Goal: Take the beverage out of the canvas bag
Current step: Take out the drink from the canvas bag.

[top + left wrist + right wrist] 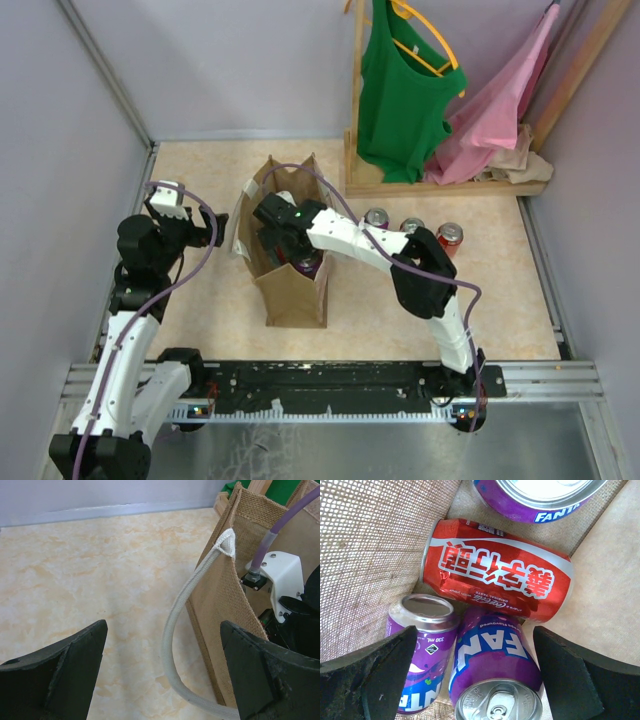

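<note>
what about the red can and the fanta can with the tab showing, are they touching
Touching. The right wrist view shows the red can lying against the upper end of that Fanta can, edges meeting with no gap.

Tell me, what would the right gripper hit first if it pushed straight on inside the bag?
Probably the purple Fanta can with the pull-tab top, midway between its open fingers; depth is unclear.

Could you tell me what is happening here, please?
The right gripper, jaws open, is down inside the canvas bag above a red cola can and purple Fanta cans, holding nothing. The left gripper, also open, hovers beside the bag's strap handle. Three cans stand on the table right of the bag.
</note>
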### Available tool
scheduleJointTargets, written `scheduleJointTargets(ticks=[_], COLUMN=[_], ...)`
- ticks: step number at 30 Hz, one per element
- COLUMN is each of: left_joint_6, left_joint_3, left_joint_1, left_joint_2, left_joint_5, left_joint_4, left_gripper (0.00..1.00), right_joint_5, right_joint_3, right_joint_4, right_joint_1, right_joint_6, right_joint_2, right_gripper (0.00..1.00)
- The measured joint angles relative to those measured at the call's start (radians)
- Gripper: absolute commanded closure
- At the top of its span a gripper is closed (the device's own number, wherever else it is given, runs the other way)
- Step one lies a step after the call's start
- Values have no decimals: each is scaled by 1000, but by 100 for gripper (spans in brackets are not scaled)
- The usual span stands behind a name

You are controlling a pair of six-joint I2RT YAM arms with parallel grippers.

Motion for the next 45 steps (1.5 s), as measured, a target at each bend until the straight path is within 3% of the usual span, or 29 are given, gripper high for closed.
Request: scheduleJointTargets(ticks=[2, 3, 7, 9, 21, 26, 32, 45], left_joint_6=[0, 0, 0, 0, 0, 0, 0, 0], left_joint_3=[0, 0, 0, 0, 0, 0, 0, -5], left_joint_1=[0, 0, 0, 0, 0, 0, 0, 0], left_joint_2=[2, 3, 9, 11, 14, 13, 14, 18], left_joint_5=[0, 0, 0, 0, 0, 0, 0, 0], left_joint_4=[0, 0, 1, 1, 1, 1, 2, 18], left_gripper=[0, 0, 0, 0, 0, 0, 0, 0], right_joint_5=[-1, -1, 10, 16, 50, 134, 227, 270], right_joint_3=[-9, -18, -47, -54, -18, 250, 562, 498], right_joint_4=[8, 14, 3, -3, -62, -175, -153, -149], right_joint_1=[0, 0, 1, 0, 17, 23, 22, 22], right_joint_6=[1, 3, -13, -2, -3, -46, -99, -134], right_joint_2=[-3, -7, -23, -31, -32, -5, -6, -71], right_gripper=[5, 16, 77, 100, 100, 100, 100, 100])
